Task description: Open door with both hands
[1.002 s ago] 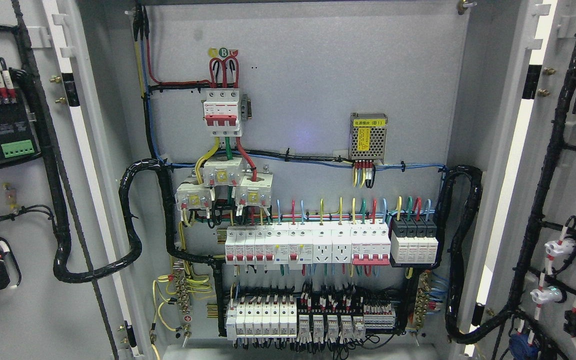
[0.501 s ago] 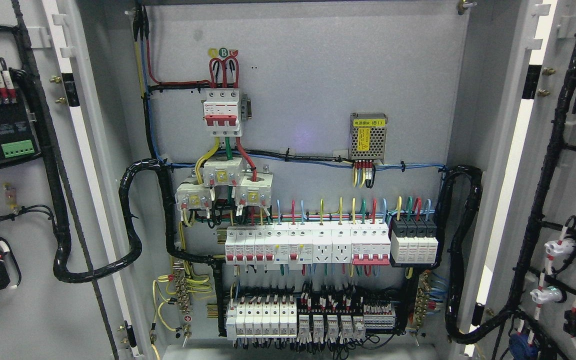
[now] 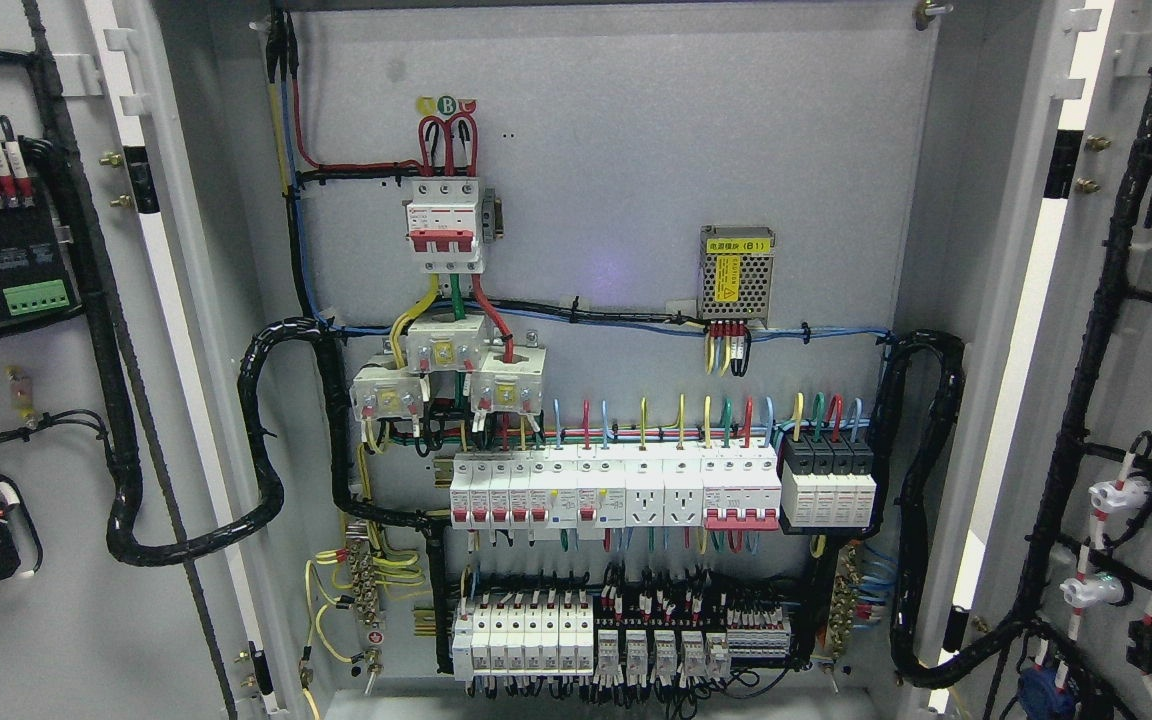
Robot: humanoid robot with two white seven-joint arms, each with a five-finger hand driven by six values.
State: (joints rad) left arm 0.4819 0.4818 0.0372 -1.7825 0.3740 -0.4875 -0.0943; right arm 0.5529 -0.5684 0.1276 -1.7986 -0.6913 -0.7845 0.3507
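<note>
Both the left door (image 3: 36, 400) and the right door (image 3: 1136, 400) stand swung wide, baring the cabinet's breakers (image 3: 556, 490); no robot hand shows, so its state cannot be told.

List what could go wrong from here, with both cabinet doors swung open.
1. The left door and right door carry black cable bundles across the hinge gaps; swinging either door further might strain them.
2. The breaker rows and their wiring are exposed; a hand reaching in could snag a wire or flip a switch.

Two grey metal cabinet doors, left (image 3: 56, 640) and right (image 3: 1136, 380), are standing swung wide, exposing a grey wired breaker panel (image 3: 636, 230).
</note>
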